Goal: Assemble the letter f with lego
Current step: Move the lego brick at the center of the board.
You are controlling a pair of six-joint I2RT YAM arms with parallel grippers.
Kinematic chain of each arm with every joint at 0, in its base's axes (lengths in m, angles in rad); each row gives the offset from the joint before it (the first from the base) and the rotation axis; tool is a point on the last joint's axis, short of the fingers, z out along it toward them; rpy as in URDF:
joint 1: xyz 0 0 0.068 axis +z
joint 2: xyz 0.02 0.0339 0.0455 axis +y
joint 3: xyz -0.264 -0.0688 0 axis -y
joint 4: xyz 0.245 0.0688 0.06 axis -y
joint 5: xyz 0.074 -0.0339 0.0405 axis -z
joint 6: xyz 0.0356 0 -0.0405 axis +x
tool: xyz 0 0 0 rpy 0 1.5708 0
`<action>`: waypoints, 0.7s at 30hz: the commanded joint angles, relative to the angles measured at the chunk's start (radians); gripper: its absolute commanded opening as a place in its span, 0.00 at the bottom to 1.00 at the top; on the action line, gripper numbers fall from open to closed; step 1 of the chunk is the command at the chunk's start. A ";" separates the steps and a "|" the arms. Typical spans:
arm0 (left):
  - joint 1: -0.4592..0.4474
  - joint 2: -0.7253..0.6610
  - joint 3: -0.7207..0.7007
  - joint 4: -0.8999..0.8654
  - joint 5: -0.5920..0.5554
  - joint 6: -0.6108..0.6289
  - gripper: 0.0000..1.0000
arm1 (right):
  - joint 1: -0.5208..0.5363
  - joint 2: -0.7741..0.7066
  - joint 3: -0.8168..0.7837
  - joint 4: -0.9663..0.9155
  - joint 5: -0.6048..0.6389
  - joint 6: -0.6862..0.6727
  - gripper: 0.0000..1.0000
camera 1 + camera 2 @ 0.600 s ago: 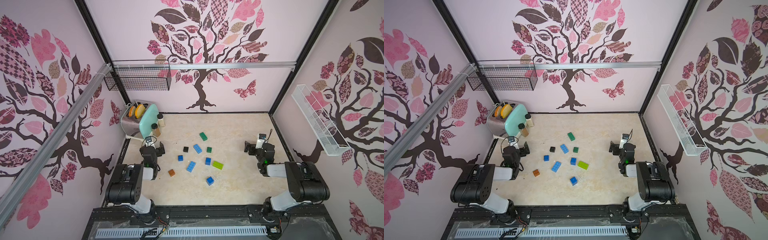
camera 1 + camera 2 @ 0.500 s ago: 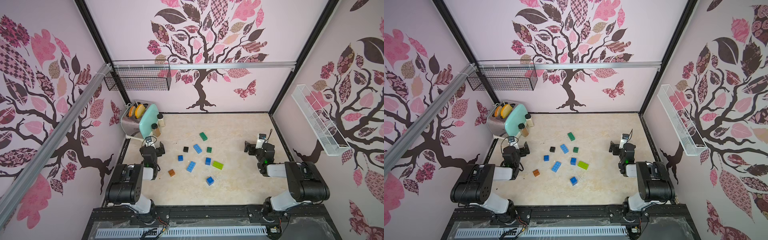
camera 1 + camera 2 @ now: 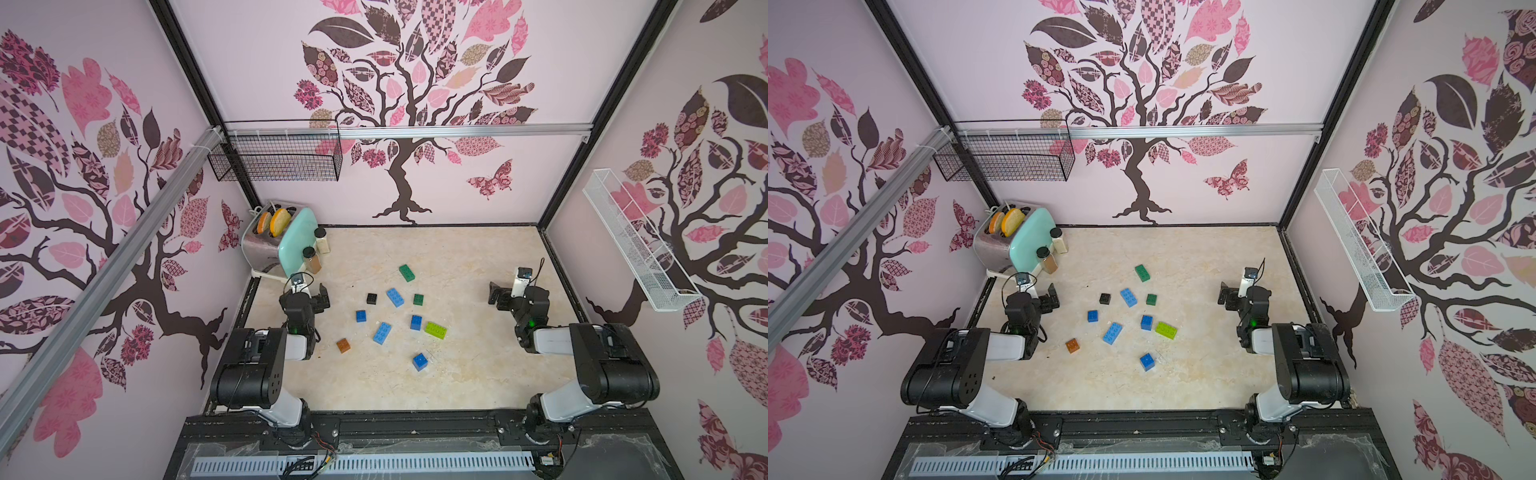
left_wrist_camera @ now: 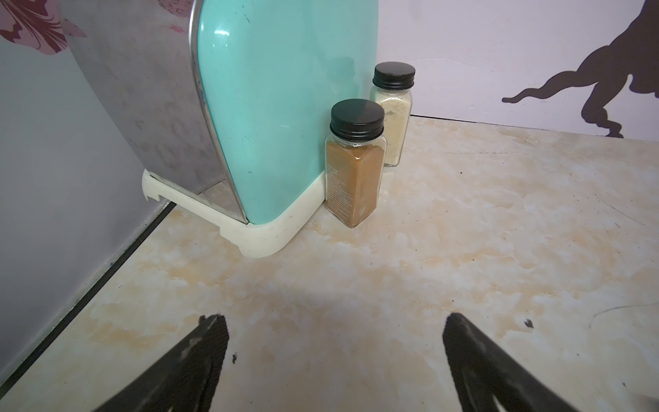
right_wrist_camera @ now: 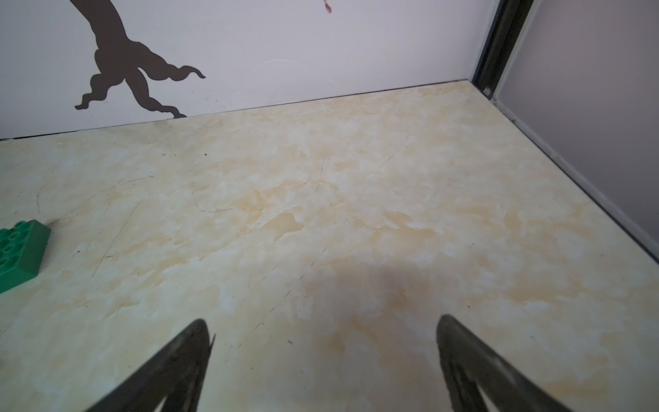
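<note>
The lego bricks lie loose and apart mid-table in both top views: a dark green oblong (image 3: 407,273), a black square (image 3: 371,298), a light blue oblong (image 3: 395,297), a lime green oblong (image 3: 435,329), a brown square (image 3: 343,345) and a blue square (image 3: 1147,362) among several. My left gripper (image 3: 311,296) rests low at the table's left side, open and empty (image 4: 333,331), facing the toaster. My right gripper (image 3: 505,296) rests at the right side, open and empty (image 5: 321,333). The right wrist view catches only the dark green oblong (image 5: 19,249) at its edge.
A mint and steel toaster (image 3: 286,241) with bread stands in the back left corner, with two spice jars (image 4: 354,164) (image 4: 392,110) against it, close ahead of the left gripper. A black wire basket (image 3: 276,156) and a white rack (image 3: 636,241) hang on the walls.
</note>
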 commanded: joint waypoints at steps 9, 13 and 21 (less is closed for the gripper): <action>0.002 0.003 0.006 0.013 -0.007 0.012 0.98 | 0.007 0.013 0.025 0.013 -0.005 -0.006 1.00; 0.003 0.004 0.006 0.016 -0.007 0.011 0.98 | 0.007 0.015 0.023 0.016 -0.005 -0.006 0.99; 0.006 -0.003 0.003 0.008 0.002 0.013 0.98 | 0.006 0.010 0.021 0.015 -0.005 -0.006 1.00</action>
